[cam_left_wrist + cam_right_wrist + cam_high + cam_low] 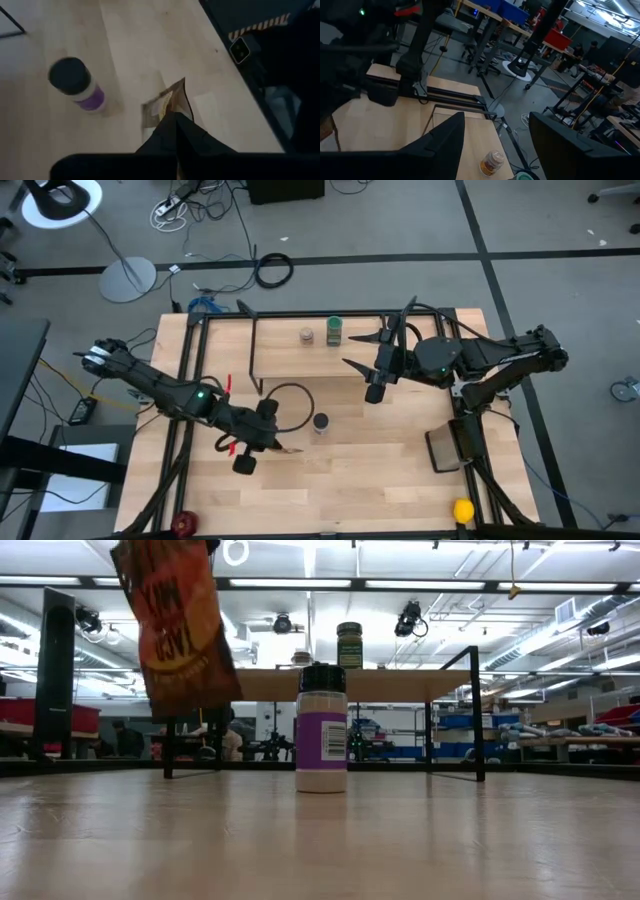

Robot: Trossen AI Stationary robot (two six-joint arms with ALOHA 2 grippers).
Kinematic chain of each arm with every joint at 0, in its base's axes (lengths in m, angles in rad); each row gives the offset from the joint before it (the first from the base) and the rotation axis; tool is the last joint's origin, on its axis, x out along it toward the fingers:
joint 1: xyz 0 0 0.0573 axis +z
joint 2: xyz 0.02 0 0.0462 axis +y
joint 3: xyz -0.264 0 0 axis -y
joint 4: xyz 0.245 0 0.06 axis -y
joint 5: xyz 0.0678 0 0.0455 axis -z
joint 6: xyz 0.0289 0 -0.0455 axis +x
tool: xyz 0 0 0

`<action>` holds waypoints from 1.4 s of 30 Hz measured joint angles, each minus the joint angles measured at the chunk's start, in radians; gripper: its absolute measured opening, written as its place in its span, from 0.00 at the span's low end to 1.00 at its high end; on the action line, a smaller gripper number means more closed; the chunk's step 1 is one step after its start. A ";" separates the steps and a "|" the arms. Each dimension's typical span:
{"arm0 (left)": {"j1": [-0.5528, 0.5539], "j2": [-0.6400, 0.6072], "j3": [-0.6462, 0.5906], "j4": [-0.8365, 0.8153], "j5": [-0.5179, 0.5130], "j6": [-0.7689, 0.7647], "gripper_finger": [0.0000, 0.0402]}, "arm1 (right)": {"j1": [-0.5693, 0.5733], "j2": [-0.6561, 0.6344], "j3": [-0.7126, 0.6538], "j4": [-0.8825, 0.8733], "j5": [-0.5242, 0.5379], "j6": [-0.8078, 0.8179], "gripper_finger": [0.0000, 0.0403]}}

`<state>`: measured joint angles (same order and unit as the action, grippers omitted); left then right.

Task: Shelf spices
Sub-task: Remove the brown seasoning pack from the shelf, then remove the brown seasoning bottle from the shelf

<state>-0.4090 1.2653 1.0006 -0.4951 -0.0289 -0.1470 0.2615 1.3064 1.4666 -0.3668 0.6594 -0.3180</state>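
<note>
You are in a robotics lab | grey floor with loose cables [200, 205] | ceiling strip lights [400, 584] | benches, blue bins [455, 723], stands behind.

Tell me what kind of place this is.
Probably a robotics lab or workshop: cables trail over the bare grey floor, workbenches fill the room beyond, and two arms work at a wooden table.

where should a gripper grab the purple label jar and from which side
Grip the purple-labelled jar from straight above, fingers either side of its dark lid or upper body. It stands upright and alone on the table, clear all round. The left gripper already pinches the packet; the open right gripper is free.
</note>
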 joint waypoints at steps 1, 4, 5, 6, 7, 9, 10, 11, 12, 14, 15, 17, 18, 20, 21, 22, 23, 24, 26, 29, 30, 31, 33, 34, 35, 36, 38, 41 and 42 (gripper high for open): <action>0.009 0.005 -0.023 0.025 0.012 -0.019 0.00 | 0.000 0.000 0.000 0.001 0.000 0.000 0.55; 0.033 0.027 -0.091 0.090 0.060 -0.076 0.00 | 0.000 0.000 0.000 0.008 0.000 0.000 0.55; 0.040 0.035 -0.112 0.118 0.080 -0.096 0.00 | 0.000 0.000 0.000 0.012 0.000 0.000 0.54; 0.045 0.041 -0.132 0.149 0.098 -0.106 0.00 | 0.000 0.000 0.000 0.012 0.000 0.000 0.54; 0.051 0.050 -0.150 0.173 0.113 -0.117 0.00 | 0.000 0.000 0.000 0.013 0.000 0.000 0.55; 0.066 0.063 -0.182 0.200 0.139 -0.119 0.00 | 0.000 0.000 0.000 0.013 0.000 0.000 0.55; 0.076 0.069 -0.192 0.209 0.138 -0.120 0.00 | 0.000 0.000 0.000 0.013 0.000 0.000 0.55; 0.086 0.072 -0.198 0.216 0.132 -0.120 0.00 | 0.000 0.000 0.000 0.014 0.000 0.002 0.55; 0.096 0.072 -0.201 0.215 0.115 -0.120 0.00 | 0.000 0.000 0.000 0.013 0.000 0.005 0.55; 0.115 0.072 -0.203 0.207 0.072 -0.119 0.00 | 0.000 0.000 0.000 0.015 0.000 0.009 0.55; 0.124 0.072 -0.203 0.210 0.047 -0.118 0.00 | 0.000 0.000 0.000 0.015 0.000 0.009 0.55; 0.139 0.072 -0.203 0.211 0.014 -0.116 0.01 | 0.004 0.000 0.000 0.015 0.000 0.010 0.55; 0.145 0.072 -0.203 0.212 -0.003 -0.112 0.01 | 0.005 0.000 0.000 0.015 0.000 0.010 0.55; 0.150 0.072 -0.203 0.212 -0.016 -0.096 0.03 | 0.010 0.000 0.000 0.015 0.000 0.010 0.55; 0.153 0.072 -0.203 0.212 -0.027 -0.095 0.04 | 0.011 0.000 0.000 0.015 0.000 0.010 0.55; 0.154 0.072 -0.203 0.212 -0.034 -0.094 0.04 | 0.013 0.000 0.000 0.015 0.000 0.009 0.55; 0.154 0.072 -0.203 0.212 -0.047 -0.093 0.05 | 0.014 0.000 0.000 0.015 0.000 0.010 0.55; 0.154 0.072 -0.203 0.212 -0.064 -0.092 0.07 | 0.014 0.000 0.000 0.015 0.000 0.009 0.54; 0.154 0.072 -0.203 0.212 -0.088 -0.088 0.09 | 0.014 0.000 0.000 0.015 0.000 0.009 0.55; 0.154 0.072 -0.203 0.212 -0.128 -0.087 0.15 | 0.014 0.000 0.000 0.014 0.000 0.009 0.55; 0.154 0.072 -0.203 0.212 -0.149 -0.086 0.18 | 0.014 0.000 0.000 0.014 0.000 0.009 0.55; 0.154 0.072 -0.203 0.212 -0.169 -0.086 0.20 | 0.014 0.000 0.000 0.014 0.000 0.009 0.55; 0.154 0.072 -0.203 0.212 -0.205 -0.077 0.25 | 0.014 0.000 0.000 0.014 0.000 0.009 0.55; 0.154 0.072 -0.202 0.210 -0.220 -0.063 0.28 | 0.014 0.000 0.000 0.014 0.000 0.009 0.55; 0.154 0.072 -0.197 0.202 -0.234 -0.053 0.30 | 0.014 0.000 0.000 0.013 0.000 0.009 0.55; 0.154 0.072 -0.188 0.196 -0.245 -0.038 0.32 | 0.014 0.000 0.000 0.012 0.000 0.009 0.55; 0.152 0.072 -0.153 0.190 -0.274 -0.006 0.34 | 0.014 0.000 0.000 0.010 0.000 0.009 0.55; 0.151 0.072 -0.081 0.164 -0.343 0.070 0.36 | 0.014 0.000 0.000 0.004 0.000 0.009 0.55; 0.151 0.072 -0.059 0.156 -0.379 0.101 0.36 | 0.014 0.000 0.000 0.004 0.000 0.009 0.55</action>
<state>-0.2584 1.3373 0.9417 -0.3387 -0.4080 -0.0461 0.2760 1.3064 1.4666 -0.3626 0.6594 -0.3088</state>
